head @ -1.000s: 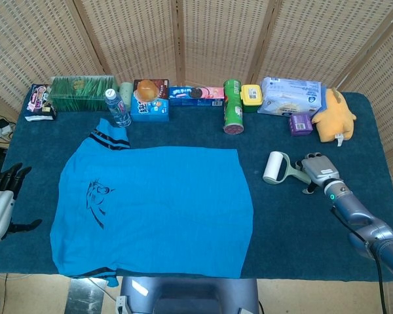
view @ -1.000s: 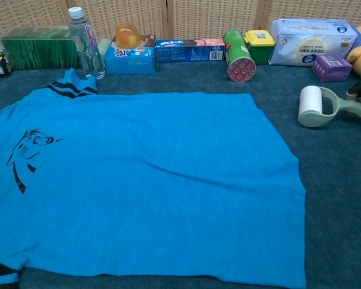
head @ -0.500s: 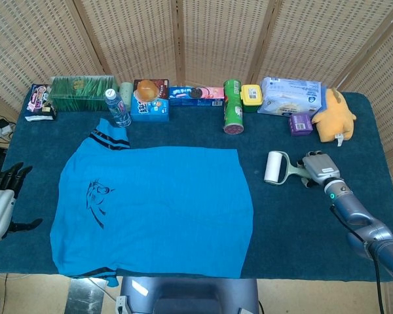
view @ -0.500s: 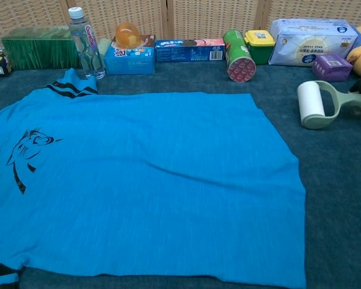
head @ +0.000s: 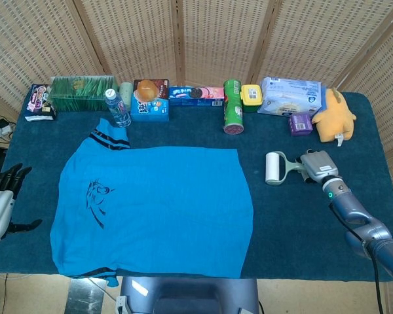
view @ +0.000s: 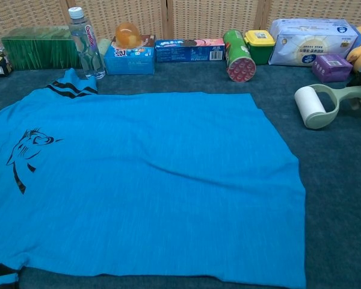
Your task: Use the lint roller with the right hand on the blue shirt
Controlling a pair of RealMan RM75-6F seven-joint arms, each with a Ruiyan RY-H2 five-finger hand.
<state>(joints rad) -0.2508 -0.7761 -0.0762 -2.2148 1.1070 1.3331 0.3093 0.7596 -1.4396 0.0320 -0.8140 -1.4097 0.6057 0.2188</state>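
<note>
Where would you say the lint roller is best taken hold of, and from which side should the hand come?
Grip the lint roller by its pale green handle, coming from the right. It lies on the table with the white roll pointing toward the blue shirt and the handle toward the right hand, which is already at that end.

Bright even light, soft faint shadows, sharp focus throughout, no glare, slight wide-angle stretch in the chest view
</note>
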